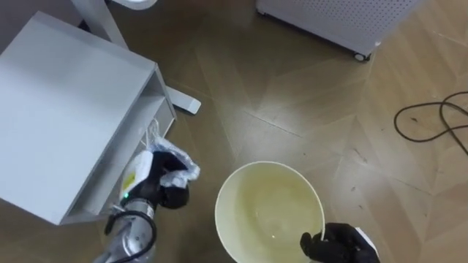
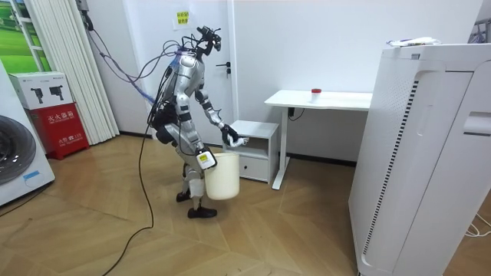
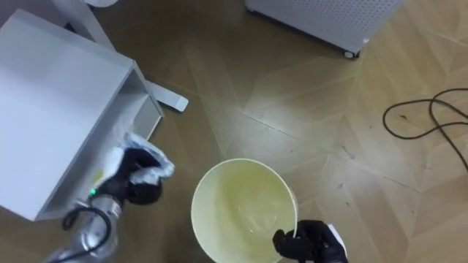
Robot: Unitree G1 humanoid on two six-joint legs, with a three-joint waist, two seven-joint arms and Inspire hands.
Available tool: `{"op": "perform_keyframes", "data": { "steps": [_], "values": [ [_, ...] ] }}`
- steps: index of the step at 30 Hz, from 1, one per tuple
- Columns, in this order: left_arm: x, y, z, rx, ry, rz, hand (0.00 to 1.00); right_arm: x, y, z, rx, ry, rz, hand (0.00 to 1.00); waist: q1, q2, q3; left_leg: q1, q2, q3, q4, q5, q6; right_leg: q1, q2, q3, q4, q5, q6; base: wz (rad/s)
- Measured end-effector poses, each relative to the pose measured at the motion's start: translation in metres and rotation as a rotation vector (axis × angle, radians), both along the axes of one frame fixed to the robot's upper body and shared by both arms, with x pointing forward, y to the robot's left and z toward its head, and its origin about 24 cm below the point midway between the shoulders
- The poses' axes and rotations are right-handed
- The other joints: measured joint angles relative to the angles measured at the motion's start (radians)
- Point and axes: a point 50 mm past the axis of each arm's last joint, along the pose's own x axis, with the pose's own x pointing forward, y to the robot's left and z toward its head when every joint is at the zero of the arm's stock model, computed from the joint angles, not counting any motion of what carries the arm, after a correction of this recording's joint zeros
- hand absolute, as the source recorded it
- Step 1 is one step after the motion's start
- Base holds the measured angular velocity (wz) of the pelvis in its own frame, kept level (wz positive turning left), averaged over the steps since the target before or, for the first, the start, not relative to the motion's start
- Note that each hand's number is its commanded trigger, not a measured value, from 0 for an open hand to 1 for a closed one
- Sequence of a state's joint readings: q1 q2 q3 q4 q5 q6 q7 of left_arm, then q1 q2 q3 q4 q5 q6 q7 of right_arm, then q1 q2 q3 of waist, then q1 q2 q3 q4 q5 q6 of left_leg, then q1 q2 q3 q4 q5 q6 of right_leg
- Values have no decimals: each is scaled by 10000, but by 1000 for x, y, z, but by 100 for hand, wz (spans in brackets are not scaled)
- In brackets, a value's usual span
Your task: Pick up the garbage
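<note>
the garbage (image 1: pixel 181 172) is a crumpled scrap of whitish, see-through plastic, bunched up in the curled fingers of the left hand (image 1: pixel 162 186). it hangs in the air just off the open front edge of the white cabinet (image 1: pixel 66 109), near the bin's left rim. the bin (image 1: pixel 245 191) is a round, pale cream bucket, upright with its mouth up, gripped at its near rim by the right hand (image 1: pixel 340 245).

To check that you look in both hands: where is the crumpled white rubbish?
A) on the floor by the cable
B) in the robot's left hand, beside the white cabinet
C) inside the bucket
B: the left hand is curled round the crumpled white rubbish beside the white cabinet; the right hand grips the rim of the bucket.
</note>
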State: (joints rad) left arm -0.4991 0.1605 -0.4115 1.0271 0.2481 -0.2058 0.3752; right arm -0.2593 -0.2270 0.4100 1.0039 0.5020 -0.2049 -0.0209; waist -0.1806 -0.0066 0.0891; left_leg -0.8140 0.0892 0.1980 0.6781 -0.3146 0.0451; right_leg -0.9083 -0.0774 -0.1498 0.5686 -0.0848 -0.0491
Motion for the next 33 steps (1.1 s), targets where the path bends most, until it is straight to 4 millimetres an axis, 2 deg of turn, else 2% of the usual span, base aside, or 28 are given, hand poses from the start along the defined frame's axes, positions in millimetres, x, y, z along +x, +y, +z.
{"op": "perform_keyframes", "data": {
  "steps": [2,8,15,16,17,18,19,22,26,33],
  "values": [
    [-7,-19,-6,-279,320,-831,100,0,7,-2,143,12,-53,100,-1,-109,-64,48,8,32,2,8,-9,28,9,19,-7,0,0,0],
    [-35,-41,-31,-586,1699,-2219,100,-11,21,-14,340,582,284,100,23,-362,-228,673,33,151,-226,43,-16,620,103,156,-333,91,37,-5],
    [-53,-53,-46,-513,2776,-3394,100,-15,28,-17,302,768,801,100,178,-434,-274,750,24,184,-225,93,28,733,112,194,-393,266,58,-1],
    [-55,-55,-47,-524,2888,-3519,84,-15,29,-17,324,760,828,100,217,-441,-279,750,18,186,-241,111,35,741,111,194,-421,292,60,0],
    [-58,-57,-49,-543,3011,-3635,78,-14,29,-17,370,745,901,100,240,-443,-280,750,16,187,-254,125,42,752,111,192,-452,318,64,0],
    [-59,-58,-50,-566,3077,-3682,31,-14,30,-17,399,741,946,100,245,-443,-280,749,15,187,-264,133,46,759,112,191,-470,331,67,0],
    [-61,-59,-51,-603,3183,-3759,0,-14,31,-17,453,751,1025,100,243,-444,-280,749,9,187,-281,148,53,768,110,190,-494,347,74,0],
    [-64,-63,-53,-681,3348,-3938,0,-16,34,-19,585,871,1132,100,243,-457,-289,753,0,194,-300,166,66,781,103,191,-522,371,82,0],
    [-70,-62,-58,-673,3669,-4063,0,-19,36,-21,674,1007,1145,100,249,-536,-340,754,10,204,-283,170,63,788,111,196,-523,384,72,0],
    [-83,-65,-69,-423,4569,-4820,0,-18,38,-20,660,982,1253,100,282,-545,-346,746,14,204,-259,170,65,778,107,200,-521,401,72,0]
  ]
}}
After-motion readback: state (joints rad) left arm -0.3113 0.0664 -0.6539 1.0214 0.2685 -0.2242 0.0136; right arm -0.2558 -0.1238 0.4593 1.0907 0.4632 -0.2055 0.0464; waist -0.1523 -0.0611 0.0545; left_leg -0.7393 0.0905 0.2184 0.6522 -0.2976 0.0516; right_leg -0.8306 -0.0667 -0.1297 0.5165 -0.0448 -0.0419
